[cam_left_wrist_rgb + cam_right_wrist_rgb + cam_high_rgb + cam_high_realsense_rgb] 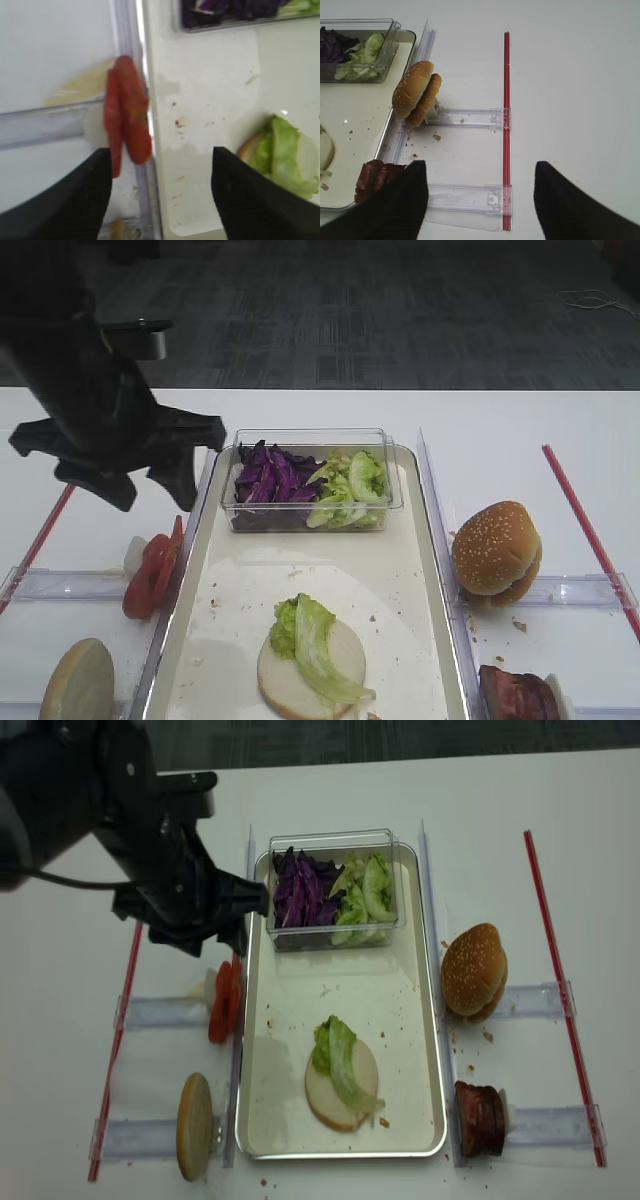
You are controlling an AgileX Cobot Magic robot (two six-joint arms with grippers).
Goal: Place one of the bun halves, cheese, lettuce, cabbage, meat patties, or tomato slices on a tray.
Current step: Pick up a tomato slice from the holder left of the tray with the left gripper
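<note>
The left tool hovers wide open and empty above the tomato slices, beside the tray; the right tool also stands wide.

Surface: white table
On it: tray, clear holders, red strips

Tabletop: white, matte, evenly lit, filling most of each view.
Floor: dark grey carpet with a faint blocky pattern, beyond the tabletop's far edge.
Cable: thin, pale, looped on the floor at far right.
Light: soft, diffuse, overhead; only weak shadows on the tabletop.
</note>
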